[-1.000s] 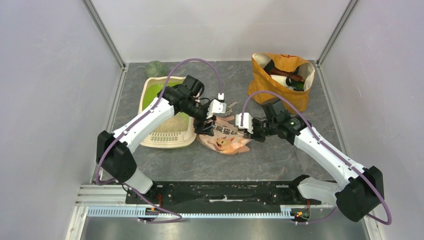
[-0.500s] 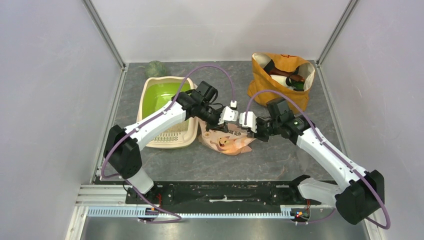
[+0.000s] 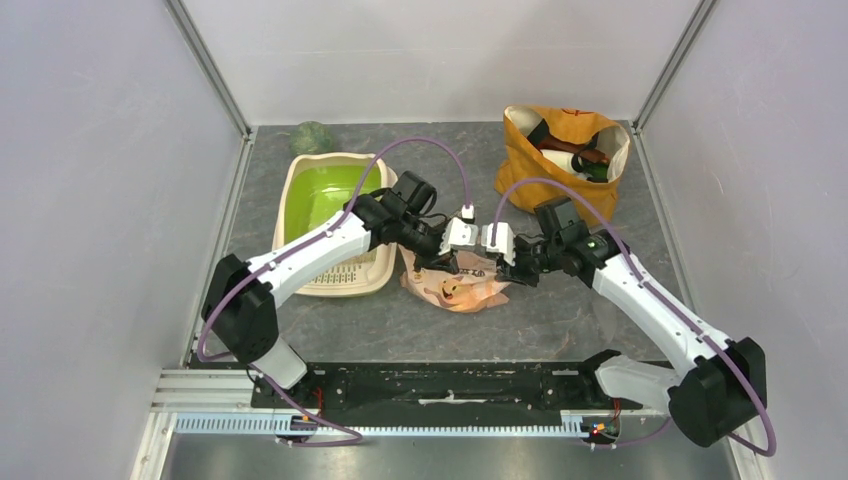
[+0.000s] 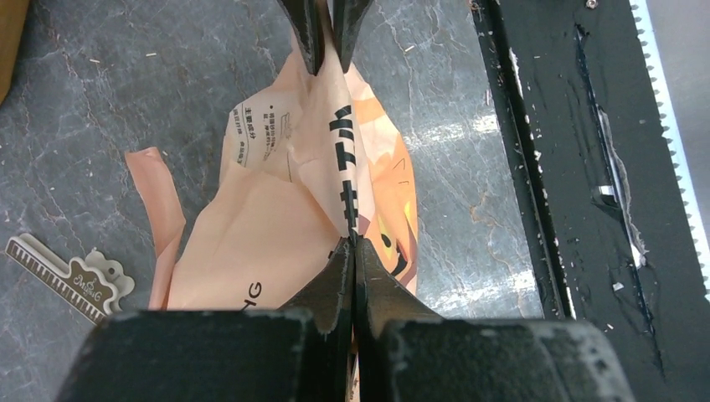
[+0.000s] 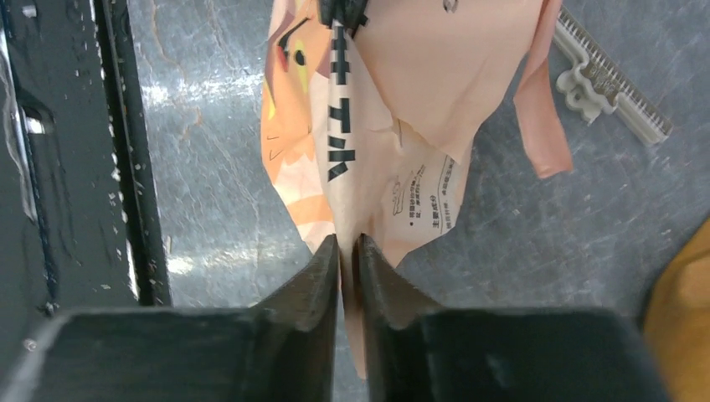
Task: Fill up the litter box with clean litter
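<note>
From above, the cream, green-lined plastic litter box [image 3: 320, 195] sits left of both jaws. Left wrist: left jaws clamp a fold of the limp peach-orange printed plastic bag [image 4: 276, 234]. Right wrist: right jaws likewise; it looks like thin, slippery film, so I'd hold doubled edges.

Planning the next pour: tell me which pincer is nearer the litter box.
Left: left pincer pinches the bag beside the litter box; right pincer pinches it farther away.

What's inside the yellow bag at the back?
The yellow bag holds a dark green bottle and something white beside it. Whatever lies underneath them is hidden.
</note>
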Robot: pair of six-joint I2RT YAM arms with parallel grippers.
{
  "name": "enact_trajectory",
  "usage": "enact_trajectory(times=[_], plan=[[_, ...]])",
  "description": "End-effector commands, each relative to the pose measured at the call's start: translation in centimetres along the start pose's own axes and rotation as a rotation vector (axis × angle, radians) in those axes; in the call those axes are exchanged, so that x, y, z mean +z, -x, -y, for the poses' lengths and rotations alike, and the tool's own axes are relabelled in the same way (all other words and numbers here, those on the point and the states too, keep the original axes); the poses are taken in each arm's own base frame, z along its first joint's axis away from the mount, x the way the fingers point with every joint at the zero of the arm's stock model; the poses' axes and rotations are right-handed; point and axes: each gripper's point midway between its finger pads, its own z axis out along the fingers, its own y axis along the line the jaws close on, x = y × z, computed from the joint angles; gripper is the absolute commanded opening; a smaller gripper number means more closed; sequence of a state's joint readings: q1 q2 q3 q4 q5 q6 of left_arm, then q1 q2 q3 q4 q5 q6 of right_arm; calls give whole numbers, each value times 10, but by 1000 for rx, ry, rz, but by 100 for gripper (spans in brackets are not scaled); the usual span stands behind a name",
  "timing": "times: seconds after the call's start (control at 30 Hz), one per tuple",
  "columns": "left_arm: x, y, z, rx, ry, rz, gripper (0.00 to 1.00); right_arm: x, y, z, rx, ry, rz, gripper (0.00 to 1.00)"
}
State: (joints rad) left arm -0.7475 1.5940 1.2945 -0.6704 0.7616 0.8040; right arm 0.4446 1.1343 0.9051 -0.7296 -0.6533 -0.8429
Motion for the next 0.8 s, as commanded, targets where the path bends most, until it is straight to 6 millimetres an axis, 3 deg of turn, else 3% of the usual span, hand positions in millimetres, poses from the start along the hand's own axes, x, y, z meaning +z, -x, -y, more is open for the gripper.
enact_trajectory(times=[0.0,0.03,0.07,0.13,0.2,0.33,0.4,0.47,0.6,0.63,0.67,0.7,0.77], plan=[[-9,7,12,-65,-18,21,2,11,-9,20,-28,-74,-32,1],[-12,9,10,-76,-7,15,8,10,-8,21,-36,-79,-32,0],[-16,10,9,-93,2,2,24,9,-7,21,-45,-79,-25,0],[-36,17,-14,-154,89,18,40,6,-2,14,-60,-65,-3,0],[-65,28,-54,-271,234,111,46,4,1,9,-69,-56,11,0],[-128,33,-141,-403,553,180,53,3,-4,4,-108,-50,-1,0],[-140,32,-176,-436,661,157,62,1,-5,1,-121,-45,-6,0],[-132,26,-198,-470,668,106,65,1,-6,-1,-126,-39,-9,0],[-90,-6,-235,-554,688,-16,68,1,-7,-1,-114,-38,-17,0],[-78,-13,-239,-565,695,-47,69,1,-7,-1,-111,-37,-17,0],[-65,-20,-241,-568,688,-74,81,1,-6,-1,-111,-37,-17,0],[-53,-28,-242,-580,690,-95,86,0,-6,-1,-111,-39,-14,0],[-31,-45,-243,-598,691,-148,88,0,-5,-1,-111,-41,-14,0]])
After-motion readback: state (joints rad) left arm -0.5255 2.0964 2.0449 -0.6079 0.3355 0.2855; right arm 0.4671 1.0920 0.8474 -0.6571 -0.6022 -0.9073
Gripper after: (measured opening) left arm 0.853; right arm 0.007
